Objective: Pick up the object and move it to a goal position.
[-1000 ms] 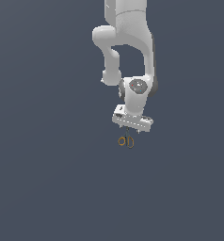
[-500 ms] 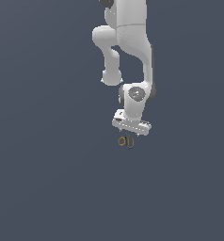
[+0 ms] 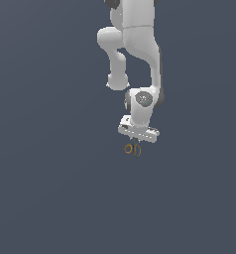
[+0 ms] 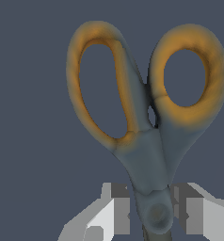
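Gripper [image 3: 134, 142] is holding the scissors [image 3: 133, 149] where they lie.
In the wrist view, its fingers [image 4: 115, 209] are pinching the scissors [image 4: 147, 117] at the pivot, orange loops lying free above; light, stiff and likely slippery, they are probably best gripped at that neck.

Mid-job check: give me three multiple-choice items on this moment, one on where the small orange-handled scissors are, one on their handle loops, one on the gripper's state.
1. Where are the small orange-handled scissors?
A. just under the white gripper
B. far to the exterior view's left of the arm
C. above the arm's elbow

2. How many orange ring loops?
A. one
B. two
C. four

3. The gripper is:
A. wide open, empty
B. shut on the scissors
C. out of view

Answers: 1 A, they lie directly under the gripper in the exterior view. 2 B, the wrist view shows two loops. 3 B, the grey fingers flank the pivot.
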`<act>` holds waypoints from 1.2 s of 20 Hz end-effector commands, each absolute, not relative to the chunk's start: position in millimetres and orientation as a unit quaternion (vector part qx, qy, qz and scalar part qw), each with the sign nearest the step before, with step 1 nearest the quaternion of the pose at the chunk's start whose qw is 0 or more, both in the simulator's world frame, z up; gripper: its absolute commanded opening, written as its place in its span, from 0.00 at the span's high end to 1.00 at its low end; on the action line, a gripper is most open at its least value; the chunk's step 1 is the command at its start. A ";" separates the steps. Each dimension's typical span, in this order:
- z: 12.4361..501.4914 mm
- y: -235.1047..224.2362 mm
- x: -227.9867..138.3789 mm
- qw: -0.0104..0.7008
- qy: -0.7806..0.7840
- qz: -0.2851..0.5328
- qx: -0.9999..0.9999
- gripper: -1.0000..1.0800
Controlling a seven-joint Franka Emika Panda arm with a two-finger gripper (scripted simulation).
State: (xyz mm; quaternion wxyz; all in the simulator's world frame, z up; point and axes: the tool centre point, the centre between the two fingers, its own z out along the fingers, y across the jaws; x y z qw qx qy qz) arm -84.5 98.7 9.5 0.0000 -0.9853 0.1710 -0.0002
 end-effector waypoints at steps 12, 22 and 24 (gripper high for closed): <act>29.6 108.3 -69.9 0.000 0.171 0.000 -0.985 1.00; 86.5 137.3 -27.7 0.000 0.171 0.000 -0.985 1.00; 100.5 144.4 -16.9 0.000 0.171 0.000 -0.985 1.00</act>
